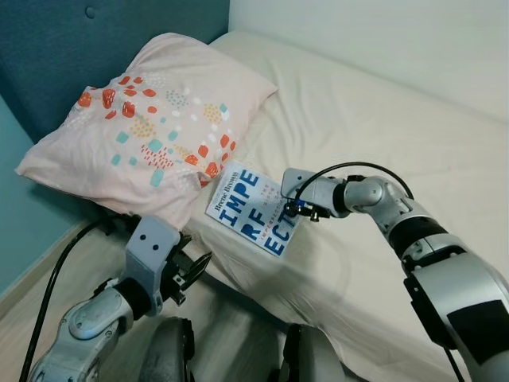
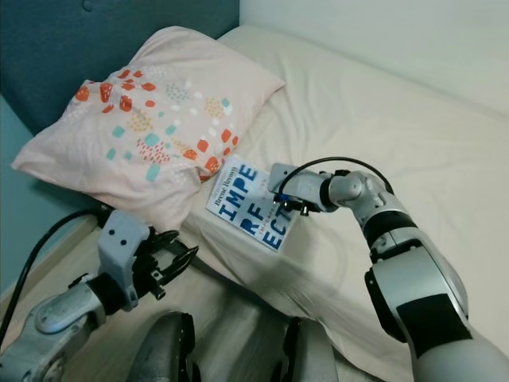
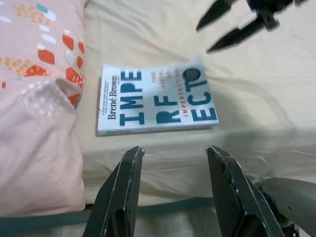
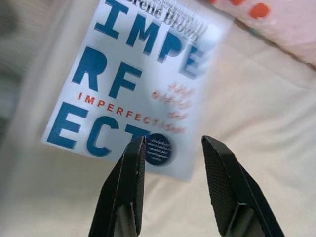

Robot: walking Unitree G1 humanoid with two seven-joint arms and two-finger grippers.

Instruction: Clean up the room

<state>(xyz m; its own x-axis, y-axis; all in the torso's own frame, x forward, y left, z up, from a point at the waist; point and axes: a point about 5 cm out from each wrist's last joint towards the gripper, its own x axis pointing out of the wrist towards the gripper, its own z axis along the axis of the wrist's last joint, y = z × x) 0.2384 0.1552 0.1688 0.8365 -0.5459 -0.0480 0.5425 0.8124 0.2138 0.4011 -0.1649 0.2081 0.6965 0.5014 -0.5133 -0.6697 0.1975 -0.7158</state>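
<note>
A white book (image 1: 253, 208) with big blue letters lies flat on the cream bed, near its front edge and just beside the pillow. My right gripper (image 4: 172, 140) hovers open over the book's right edge, its fingers (image 1: 306, 212) pointing down at the cover. My left gripper (image 3: 175, 148) is open and empty, lower down in front of the mattress edge and facing the book (image 3: 155, 98) from the floor side. The right gripper's black fingertips (image 3: 232, 34) also appear beyond the book in the left wrist view.
A pink pillow (image 1: 151, 127) with orange and teal spots leans against the blue headboard (image 1: 48, 48), just short of the book's left corner. The cream mattress (image 1: 382, 119) stretches right toward a white wall. Wooden floor (image 1: 48, 278) lies at the lower left.
</note>
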